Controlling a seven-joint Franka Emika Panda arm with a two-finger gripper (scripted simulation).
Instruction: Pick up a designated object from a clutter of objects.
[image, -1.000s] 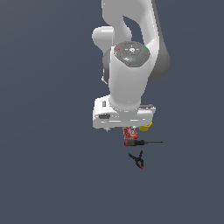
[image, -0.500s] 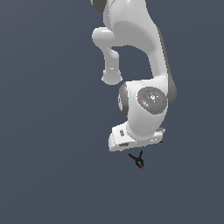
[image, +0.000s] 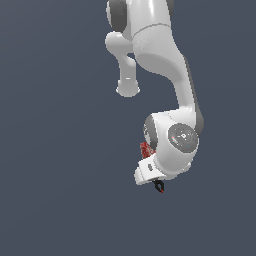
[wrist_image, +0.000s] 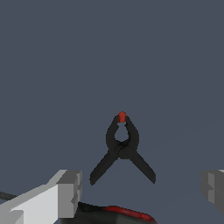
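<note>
The clamp (wrist_image: 122, 148) looked light, stiff and thin, best pinched at its pivot; the gripper (wrist_image: 142, 188) hung spread wide and empty.

A plain grey floor (wrist_image: 52, 65) carries the black clamp (wrist_image: 122, 151) and red box (image: 145, 149).

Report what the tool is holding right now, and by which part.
Nothing is held. The tool stands open, its fingers wide apart, and the black clamp lies untouched on the ground between and beyond them.
</note>
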